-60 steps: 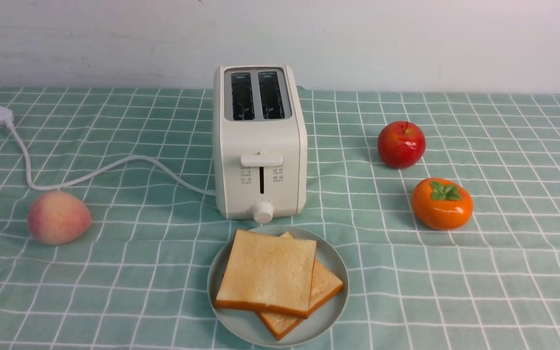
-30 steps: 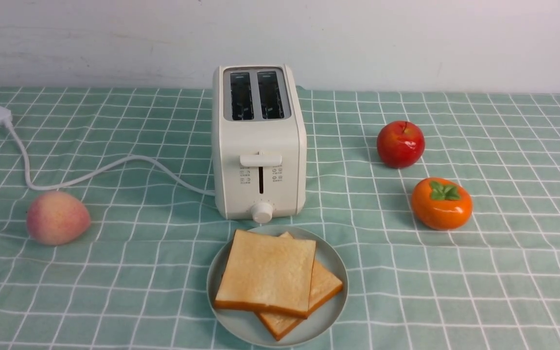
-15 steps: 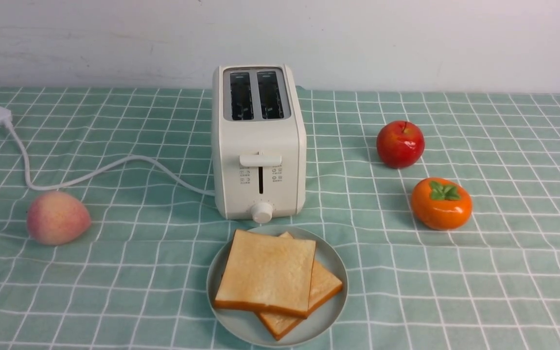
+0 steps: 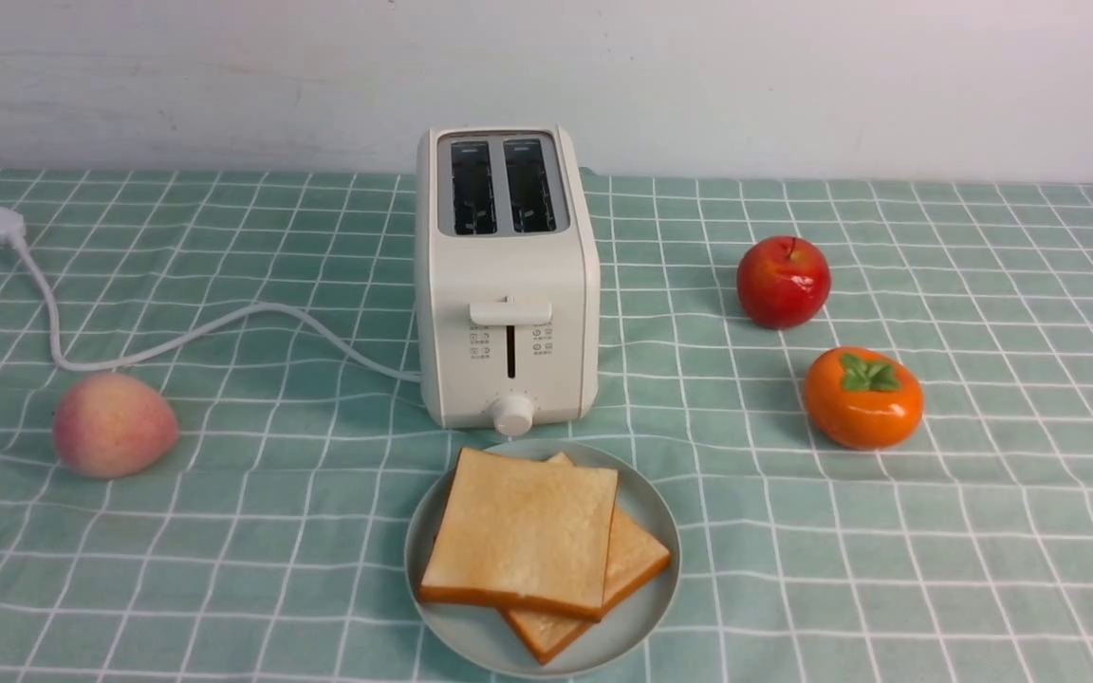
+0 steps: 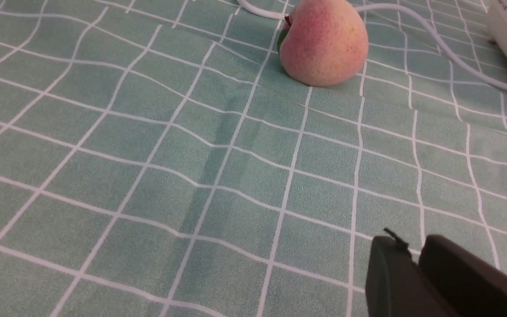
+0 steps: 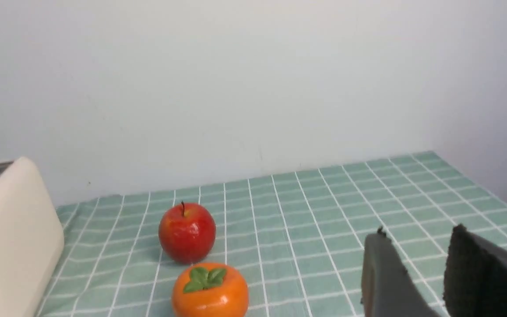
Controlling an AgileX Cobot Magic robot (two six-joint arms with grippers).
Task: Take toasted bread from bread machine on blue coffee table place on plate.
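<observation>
Teal checked cloth covers the table [image 4: 888, 569]; two golden square toast slices [image 4: 520, 541] lie stacked on the round pale-blue plate [image 4: 646, 607], just before the cream-white toaster [image 4: 507, 285]. Left claw [image 5: 416, 259] closed, right claw [image 6: 416, 259] slightly parted, both empty.

Dark matte blocky end effector [image 5: 416, 259] fingers; likewise the right end effector [image 6: 416, 259].

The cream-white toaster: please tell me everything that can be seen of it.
The cream-white two-slot toaster stands upright on the teal checked tablecloth, just behind the pale blue-green plate. It looks like smooth plastic with rounded corners. Both dark slots are empty. Its front has a lever, printed icons and a round knob. A white cord trails to an unplugged plug.
</observation>
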